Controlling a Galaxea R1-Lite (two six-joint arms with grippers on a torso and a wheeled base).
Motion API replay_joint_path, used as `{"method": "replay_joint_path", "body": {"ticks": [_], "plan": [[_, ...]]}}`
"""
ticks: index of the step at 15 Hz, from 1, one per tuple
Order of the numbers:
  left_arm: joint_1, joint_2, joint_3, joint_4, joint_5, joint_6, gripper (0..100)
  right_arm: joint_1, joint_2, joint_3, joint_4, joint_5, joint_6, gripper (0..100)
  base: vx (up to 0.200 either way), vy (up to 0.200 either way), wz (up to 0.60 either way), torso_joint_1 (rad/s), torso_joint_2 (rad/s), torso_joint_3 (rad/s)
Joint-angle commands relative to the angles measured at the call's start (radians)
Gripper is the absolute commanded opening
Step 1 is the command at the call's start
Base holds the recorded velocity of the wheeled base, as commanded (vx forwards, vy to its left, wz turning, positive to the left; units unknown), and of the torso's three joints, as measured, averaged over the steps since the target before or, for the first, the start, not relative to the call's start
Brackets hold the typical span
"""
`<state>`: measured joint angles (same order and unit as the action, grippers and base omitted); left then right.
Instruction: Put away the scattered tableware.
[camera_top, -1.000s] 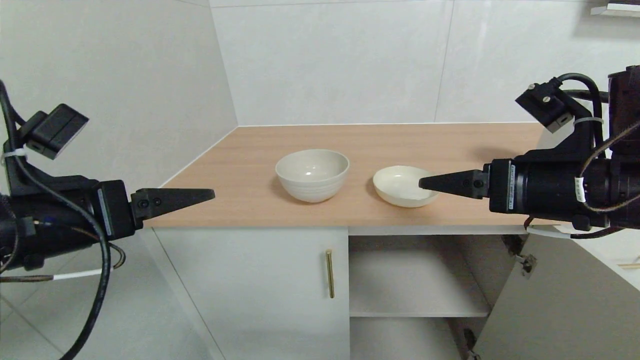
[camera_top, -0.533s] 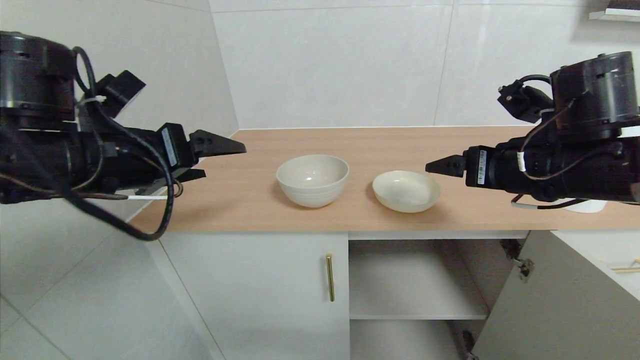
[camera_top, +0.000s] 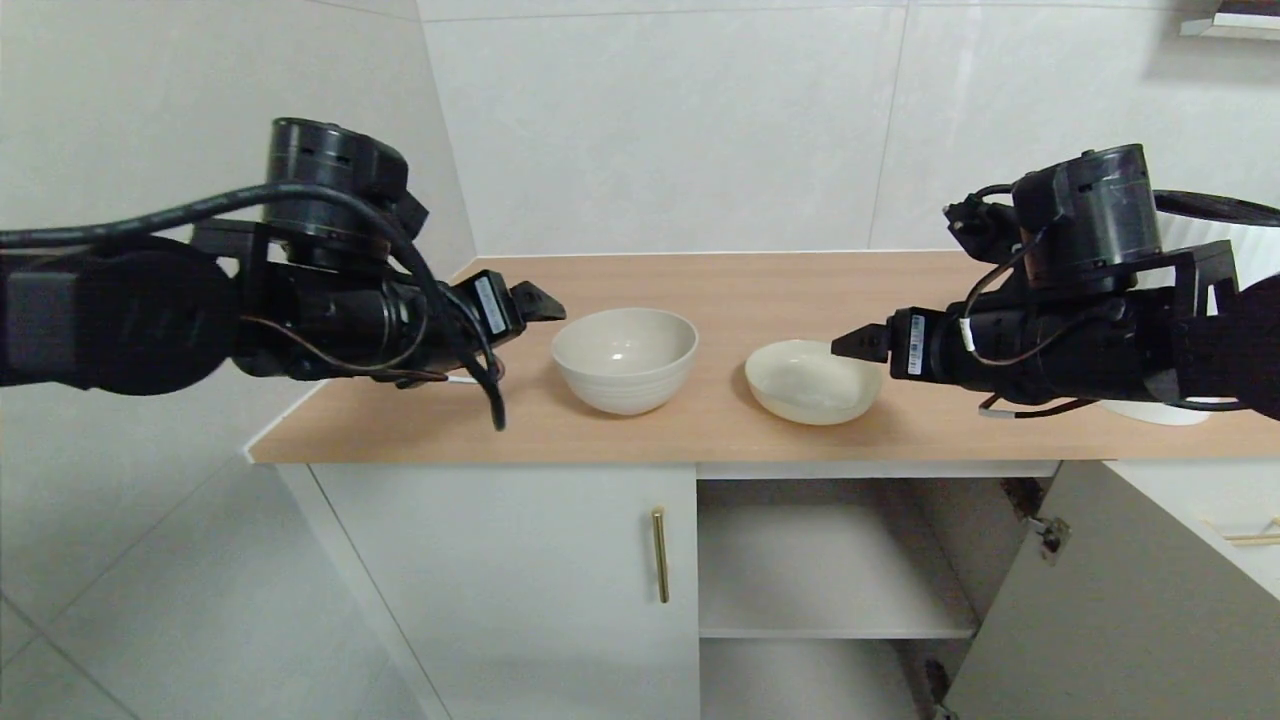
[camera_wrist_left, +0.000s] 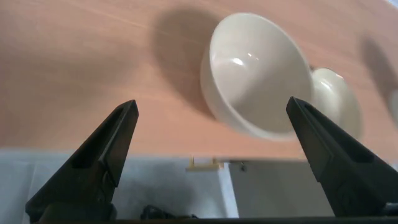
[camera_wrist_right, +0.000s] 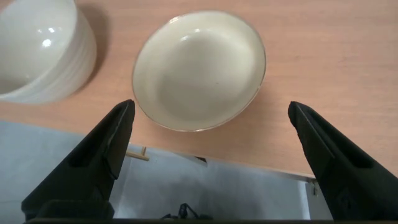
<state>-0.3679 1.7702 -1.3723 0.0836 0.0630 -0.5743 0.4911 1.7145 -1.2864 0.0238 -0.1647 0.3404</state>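
Two pale bowls stand on the wooden counter (camera_top: 760, 280). The deep ribbed bowl (camera_top: 625, 358) (camera_wrist_left: 258, 74) (camera_wrist_right: 40, 50) is on the left, the shallow bowl (camera_top: 812, 380) (camera_wrist_right: 199, 68) (camera_wrist_left: 339, 99) to its right. My left gripper (camera_top: 545, 305) (camera_wrist_left: 211, 101) hovers open just left of the deep bowl's rim, which lies ahead between its spread fingers. At the right rim of the shallow bowl hangs my right gripper (camera_top: 850, 345) (camera_wrist_right: 210, 104), open too, with that bowl framed between its fingers. Neither holds anything.
Under the counter, the right cabinet stands open with a bare shelf (camera_top: 830, 570); its door (camera_top: 1100, 600) is swung out to the right. The left cabinet door has a brass handle (camera_top: 659, 553). A white object (camera_top: 1165, 411) sits behind my right arm. Tiled walls bound the back and left.
My left arm has sunk slightly and pushed right, up to the deep bowl. My right arm has rolled and sunk slightly, its tip staying at the shallow bowl's right rim.
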Motion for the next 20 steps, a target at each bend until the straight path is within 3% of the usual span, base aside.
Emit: {"method": "replay_joint_path", "body": {"ticks": [1, 4, 9, 10, 20], "plan": [[-0.014, 0.098, -0.016, -0.039, 0.009, -0.001, 100, 0.001, 0.010, 0.001, 0.001, -0.001, 0.000, 100, 0.000, 0.000, 0.00, 0.000, 0.00, 0.000], [-0.014, 0.166, -0.016, -0.134, 0.032, -0.001, 100, 0.001, 0.010, 0.001, 0.001, -0.001, 0.002, 100, 0.000, 0.000, 0.00, 0.000, 0.00, 0.000], [-0.014, 0.169, -0.013, -0.145, 0.035, -0.001, 100, 0.001, 0.008, 0.001, 0.001, -0.006, 0.002, 100, 0.000, 0.000, 0.00, 0.000, 0.00, 0.000], [-0.014, 0.166, -0.011, -0.145, 0.035, 0.001, 0, 0.001, 0.008, 0.001, 0.001, -0.006, 0.002, 100, 0.000, 0.000, 0.00, 0.000, 0.00, 0.000], [-0.039, -0.006, 0.056, -0.143, 0.031, 0.010, 0, 0.000, 0.027, -0.007, 0.001, -0.033, 0.000, 100, 0.000, 0.000, 0.00, 0.000, 0.00, 0.000]]}}
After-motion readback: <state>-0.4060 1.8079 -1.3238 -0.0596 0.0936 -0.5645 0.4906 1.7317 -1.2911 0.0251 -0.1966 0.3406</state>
